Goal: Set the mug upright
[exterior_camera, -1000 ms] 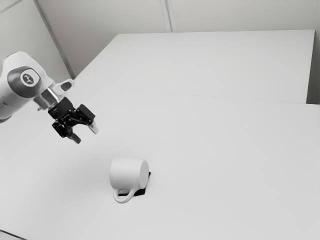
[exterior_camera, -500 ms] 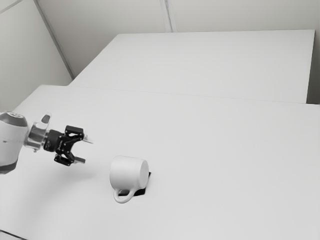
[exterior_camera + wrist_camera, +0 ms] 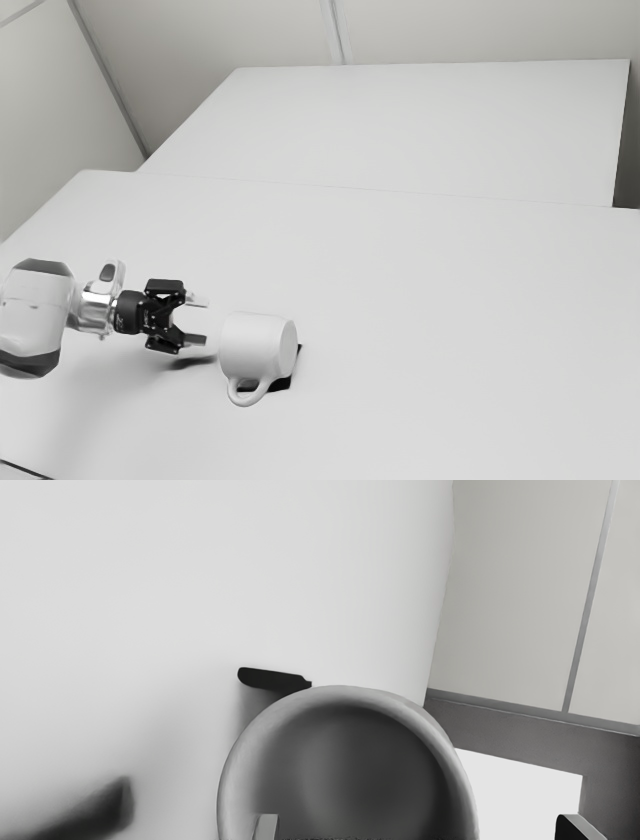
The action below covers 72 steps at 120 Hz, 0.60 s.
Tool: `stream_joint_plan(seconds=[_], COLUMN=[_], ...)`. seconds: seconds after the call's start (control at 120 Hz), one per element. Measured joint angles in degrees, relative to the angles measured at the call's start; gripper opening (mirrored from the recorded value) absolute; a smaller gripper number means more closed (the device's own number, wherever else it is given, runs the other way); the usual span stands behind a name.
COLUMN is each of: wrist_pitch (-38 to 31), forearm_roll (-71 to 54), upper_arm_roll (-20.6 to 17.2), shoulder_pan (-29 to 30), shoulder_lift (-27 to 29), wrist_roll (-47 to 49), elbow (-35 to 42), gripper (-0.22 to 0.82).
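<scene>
The white mug [image 3: 252, 346] lies on its side on the table, its handle low and toward the exterior view's bottom. Just beyond its end on the exterior view's left, the black gripper [image 3: 199, 320] is held level and open, fingertips pointing at the mug with a small gap. In the wrist view the mug [image 3: 345, 697] shows a round rim around a dark hollow facing the hand. The gripper [image 3: 418, 826] has one fingertip overlapping that hollow and the other outside the rim, with nothing held.
A flat black piece [image 3: 281, 384] lies partly under the mug and sticks out by the handle. The white table [image 3: 430, 320] extends around them, with another white surface [image 3: 430, 130] behind and pale walls beyond. A dark line crosses the exterior view's lower left corner.
My hand has come down and levelled out, then moved toward the exterior view's right, close to the mug's end. The mug has stayed in place.
</scene>
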<state>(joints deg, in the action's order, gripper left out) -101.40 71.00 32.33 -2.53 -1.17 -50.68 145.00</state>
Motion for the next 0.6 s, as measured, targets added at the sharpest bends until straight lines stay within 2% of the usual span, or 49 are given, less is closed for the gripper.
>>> stream_joint_plan(seconds=[0.233, 0.6], wrist_pitch=[2.3, 2.7], forearm_roll=[1.0, 5.2], upper_arm_roll=[-0.4, -5.0], shoulder_pan=[1.2, 1.0], shoulder_lift=[-2.3, -4.0], wrist_roll=[-5.0, -9.2], elbow=[0.0, -0.1], gripper=[0.60, 0.60])
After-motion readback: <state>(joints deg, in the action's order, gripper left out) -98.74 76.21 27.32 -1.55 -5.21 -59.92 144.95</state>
